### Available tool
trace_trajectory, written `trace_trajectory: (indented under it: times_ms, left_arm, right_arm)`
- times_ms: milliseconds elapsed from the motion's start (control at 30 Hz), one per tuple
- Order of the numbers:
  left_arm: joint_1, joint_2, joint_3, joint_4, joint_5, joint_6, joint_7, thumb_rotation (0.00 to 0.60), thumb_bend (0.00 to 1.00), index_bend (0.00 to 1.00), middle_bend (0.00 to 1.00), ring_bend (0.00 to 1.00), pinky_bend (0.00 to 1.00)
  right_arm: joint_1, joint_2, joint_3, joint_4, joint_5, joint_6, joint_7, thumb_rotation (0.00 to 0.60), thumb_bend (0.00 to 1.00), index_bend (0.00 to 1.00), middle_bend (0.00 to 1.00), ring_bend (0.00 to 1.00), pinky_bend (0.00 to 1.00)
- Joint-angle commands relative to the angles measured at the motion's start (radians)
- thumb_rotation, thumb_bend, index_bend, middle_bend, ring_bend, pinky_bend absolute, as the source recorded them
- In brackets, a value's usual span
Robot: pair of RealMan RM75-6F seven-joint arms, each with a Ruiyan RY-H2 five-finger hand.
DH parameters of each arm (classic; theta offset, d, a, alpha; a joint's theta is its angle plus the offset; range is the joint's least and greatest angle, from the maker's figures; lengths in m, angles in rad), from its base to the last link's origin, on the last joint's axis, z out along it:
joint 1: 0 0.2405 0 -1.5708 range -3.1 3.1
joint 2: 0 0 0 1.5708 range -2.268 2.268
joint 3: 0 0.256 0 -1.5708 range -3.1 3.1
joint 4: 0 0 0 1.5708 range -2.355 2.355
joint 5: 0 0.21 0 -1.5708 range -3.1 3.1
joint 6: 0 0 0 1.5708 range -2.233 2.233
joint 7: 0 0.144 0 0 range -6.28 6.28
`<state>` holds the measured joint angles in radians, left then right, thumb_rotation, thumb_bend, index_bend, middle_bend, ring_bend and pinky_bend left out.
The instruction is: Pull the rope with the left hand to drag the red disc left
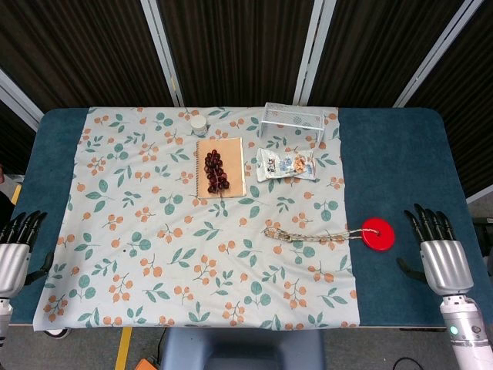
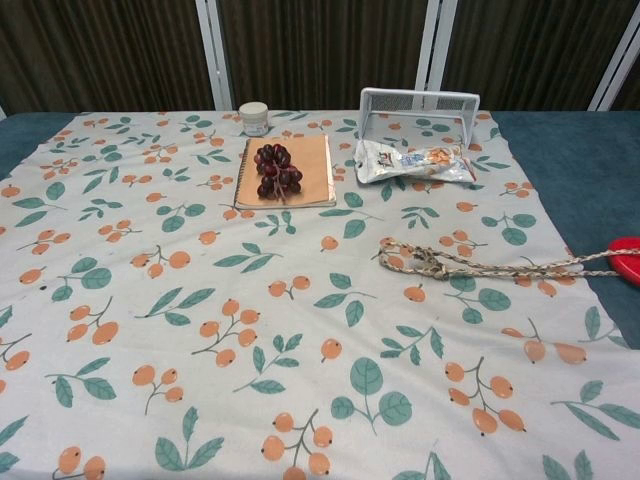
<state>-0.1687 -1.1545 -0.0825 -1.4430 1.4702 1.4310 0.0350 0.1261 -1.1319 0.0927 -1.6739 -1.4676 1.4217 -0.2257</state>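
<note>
Left hand (image 1: 15,247): at the counter's left edge, fingers spread, holding nothing.
Right hand (image 1: 441,253): at the right edge, likewise empty and spread.
Flat red disc (image 1: 378,233): near the right edge.
Braided tan rope (image 1: 308,234): tied to disc, trailing left.

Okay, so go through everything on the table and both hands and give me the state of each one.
Left hand: open, empty, at table's left edge.
Right hand: open, empty, right of disc.
Braided tan rope: slack, bunched on cloth, untouched.
Flat red disc: flat on blue tabletop, at rope's end.
Small white jar: upright, lidded.
Dark grapes: lying on tan notebook.
Snack packet: lying flat.
</note>
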Motion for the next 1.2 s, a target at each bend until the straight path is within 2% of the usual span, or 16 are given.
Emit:
trace_trajectory:
  times_ms: [33,267,400,567,700,900,1200]
  left_arm:
    - [-0.008,0.008,0.005,-0.011,0.003,-0.017,-0.011,0.513,0.45,0.00,0.05,0.00,0.12]
    - [-0.034,0.012,0.004,-0.045,0.041,-0.019,0.011,0.527,0.45,0.00,0.05,0.00,0.13]
    - [-0.110,0.016,-0.008,-0.065,0.066,-0.106,-0.021,0.529,0.45,0.00,0.07,0.01,0.15]
    - [-0.233,-0.026,-0.043,-0.082,0.094,-0.220,-0.037,0.525,0.46,0.00,0.08,0.01,0.15]
    - [-0.353,-0.083,-0.073,-0.096,0.098,-0.343,-0.060,0.523,0.47,0.00,0.09,0.01,0.15]
    - [-0.501,-0.213,-0.105,-0.046,0.070,-0.490,-0.025,0.533,0.48,0.00,0.09,0.01,0.15]
    - [-0.662,-0.389,-0.130,0.074,0.012,-0.632,0.004,0.528,0.48,0.00,0.08,0.01,0.15]
  right_arm:
    - [-0.002,-0.002,-0.002,0.002,0.004,0.001,0.000,0.600,0.35,0.00,0.00,0.00,0.00]
    - [-0.016,0.013,-0.006,-0.006,-0.002,0.026,0.021,0.600,0.35,0.00,0.00,0.00,0.00]
    - [-0.025,0.022,0.000,-0.006,0.010,0.042,0.025,0.600,0.35,0.00,0.00,0.00,0.00]
    - [-0.029,0.030,0.004,0.006,0.025,0.044,0.028,0.600,0.35,0.00,0.00,0.00,0.00]
    - [-0.033,0.044,-0.001,0.017,0.030,0.039,0.042,0.600,0.35,0.00,0.00,0.00,0.00]
    - [-0.045,0.054,0.001,0.037,0.041,0.049,0.074,0.600,0.35,0.00,0.00,0.00,0.00]
    - [-0.069,0.059,0.002,0.065,0.049,0.076,0.124,0.600,0.35,0.00,0.00,0.00,0.00]
